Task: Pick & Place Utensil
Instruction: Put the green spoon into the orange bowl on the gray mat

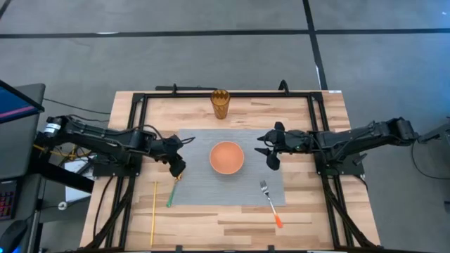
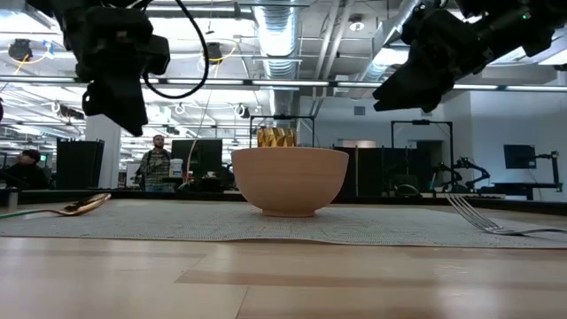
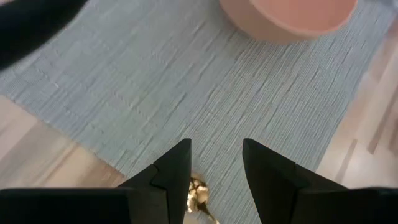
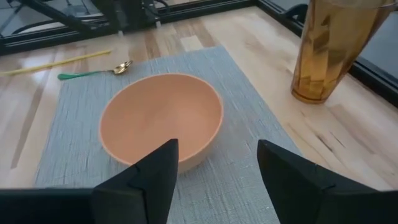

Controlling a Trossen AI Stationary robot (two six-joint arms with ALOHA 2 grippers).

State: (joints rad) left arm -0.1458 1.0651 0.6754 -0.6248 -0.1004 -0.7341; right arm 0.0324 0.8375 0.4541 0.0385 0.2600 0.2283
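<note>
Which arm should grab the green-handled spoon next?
Left. The left gripper hangs open right above the spoon at the mat's edge, its gold bowl showing between the fingers. The right gripper is across the bowl.

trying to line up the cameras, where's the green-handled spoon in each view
High view: green-handled spoon at the mat's left edge, under the left gripper.
Low view: far left, lying on the mat.
Left wrist view: only its gold bowl between the fingers.
Right wrist view: beyond the bowl.
Shared landmark: the orange bowl.
</note>
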